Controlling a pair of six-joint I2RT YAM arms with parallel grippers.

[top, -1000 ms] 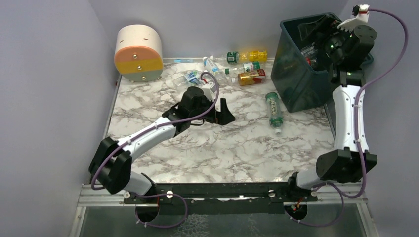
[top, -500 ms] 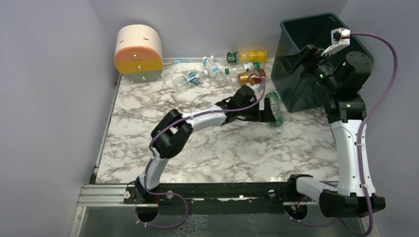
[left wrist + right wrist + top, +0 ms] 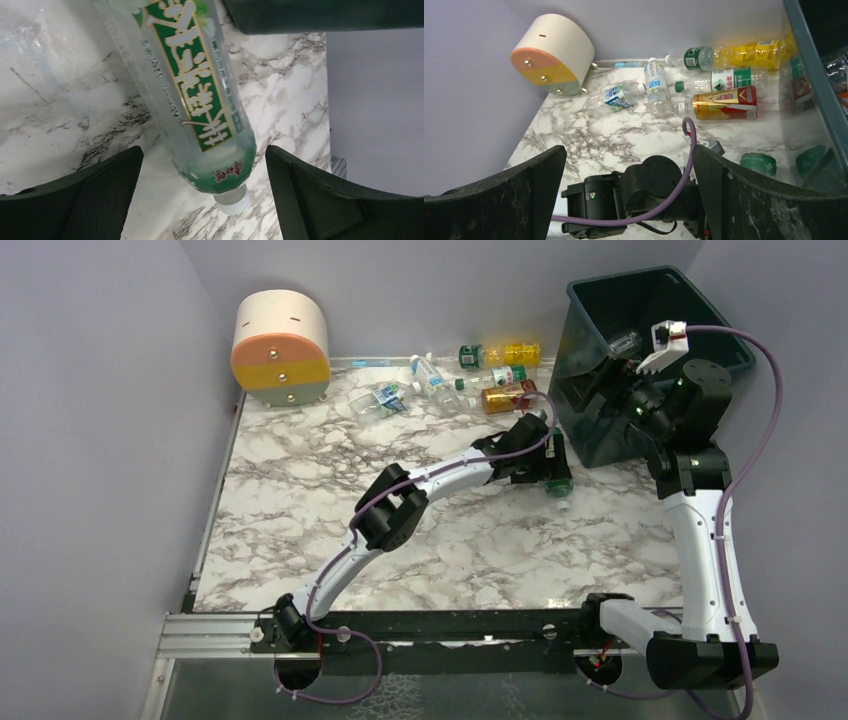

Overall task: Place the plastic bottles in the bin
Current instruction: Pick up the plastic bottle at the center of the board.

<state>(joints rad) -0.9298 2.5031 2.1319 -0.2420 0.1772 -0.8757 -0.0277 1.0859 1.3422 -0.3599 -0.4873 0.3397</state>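
Straddling the green-labelled bottle [image 3: 220,167] lying on the marble table [image 3: 300,470] just beside the bin [image 3: 590,360] with the left gripper [image 3: 202,150] spread wide, needing centring on the label [image 3: 192,75] before pinching, holding the right gripper [image 3: 628,150] open and empty nearby.

On the left wrist feed I lose the green-labelled bottle [image 3: 200,85] past the top edge. Overhead, the left end effector [image 3: 552,462] covers most of it. The bin's [image 3: 575,360] inside is too dark to read.
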